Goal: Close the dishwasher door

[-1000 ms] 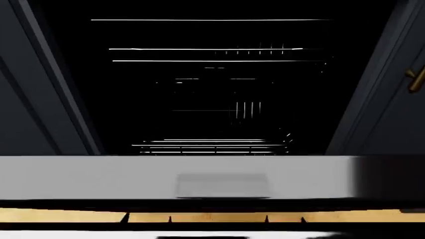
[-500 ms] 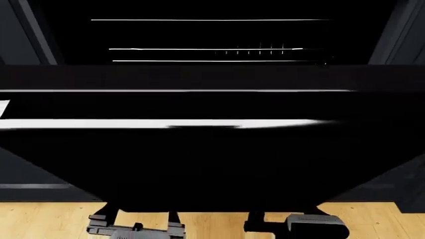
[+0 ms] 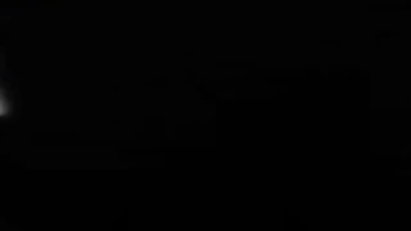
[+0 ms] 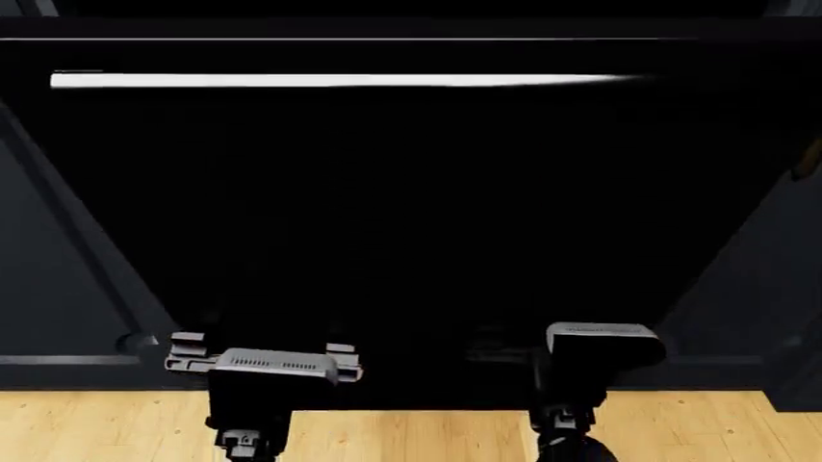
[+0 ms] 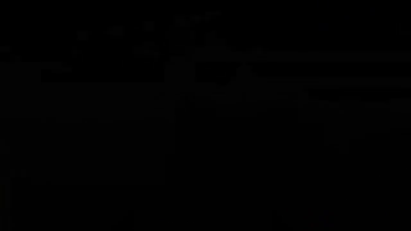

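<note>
Here, glossy black flat dishwasher door (image 4: 411, 212), pale bar handle (image 4: 334, 81)

The dishwasher door (image 4: 398, 221), a glossy black panel with a silver bar handle (image 4: 334, 81) near its top edge, stands nearly upright.

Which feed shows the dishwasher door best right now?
The head view: the dishwasher door fills it, a glossy black panel with its bright handle bar near the top. Both wrist views are almost entirely black, showing nothing recognizable.
</note>
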